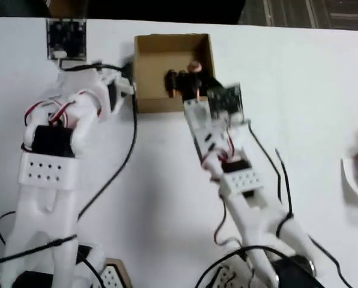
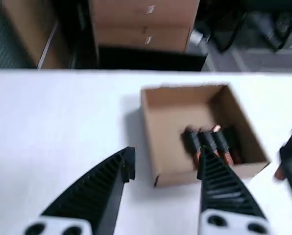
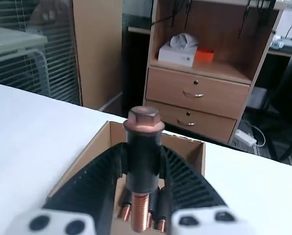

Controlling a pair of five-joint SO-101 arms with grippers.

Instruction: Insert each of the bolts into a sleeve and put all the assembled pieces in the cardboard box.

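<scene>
Black sleeve with a copper hex-head bolt through it (image 3: 144, 147): held over the open brown cardboard box (image 3: 87, 152), threaded end toward the box interior. The jaws of the right gripper (image 3: 142, 152) are clamped on the sleeve. Further assembled pieces (image 2: 209, 142) lie side by side inside the box (count unclear). Left gripper (image 2: 168, 159) hangs just beside the box, jaws spread, holding nothing. The box stands on the white tabletop (image 1: 299, 90).
</scene>
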